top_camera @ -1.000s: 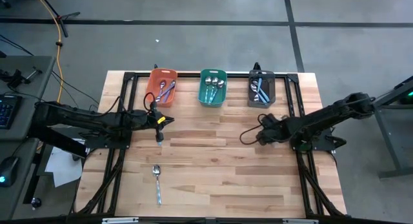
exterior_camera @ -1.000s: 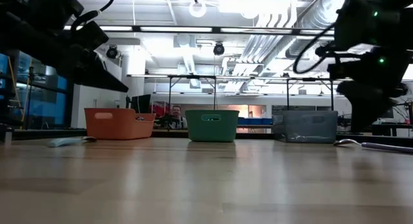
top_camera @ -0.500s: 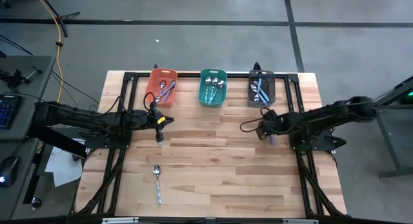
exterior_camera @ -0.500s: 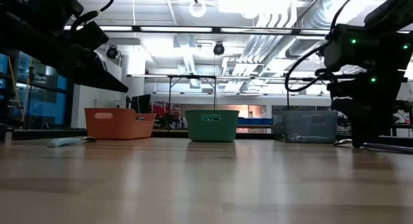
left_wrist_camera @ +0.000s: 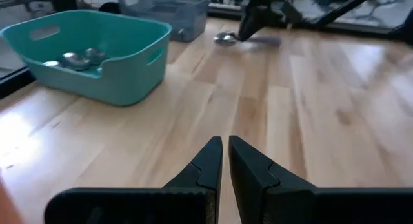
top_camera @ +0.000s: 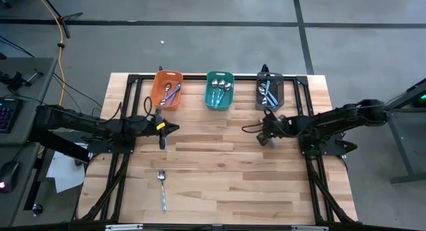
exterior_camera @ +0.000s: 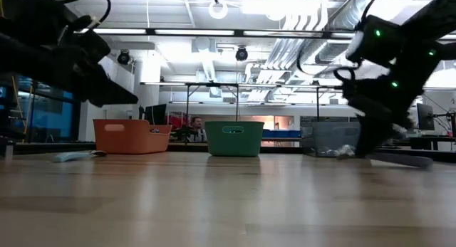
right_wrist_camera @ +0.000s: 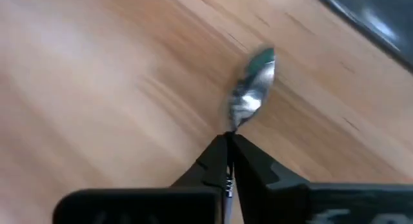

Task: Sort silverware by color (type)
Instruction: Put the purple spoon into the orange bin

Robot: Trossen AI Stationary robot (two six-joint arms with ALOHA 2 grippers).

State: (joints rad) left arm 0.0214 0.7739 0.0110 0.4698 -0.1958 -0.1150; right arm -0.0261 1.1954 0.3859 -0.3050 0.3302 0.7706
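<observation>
Spoon [right_wrist_camera: 253, 87] now pinched in right claw [right_wrist_camera: 230, 146], previously open.

Grey concrete floor [top_camera: 219, 44] with dark seams around wood table [top_camera: 219, 171]. Yellow cable [top_camera: 61, 51] and desk [top_camera: 23, 84] off table's left. Low view: bright ceiling lights [exterior_camera: 217, 8], exposed ducts [exterior_camera: 313, 33], person [exterior_camera: 192, 124] far behind.

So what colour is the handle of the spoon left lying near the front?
Silver: the spoon lies alone, clearest in the high view.
</observation>
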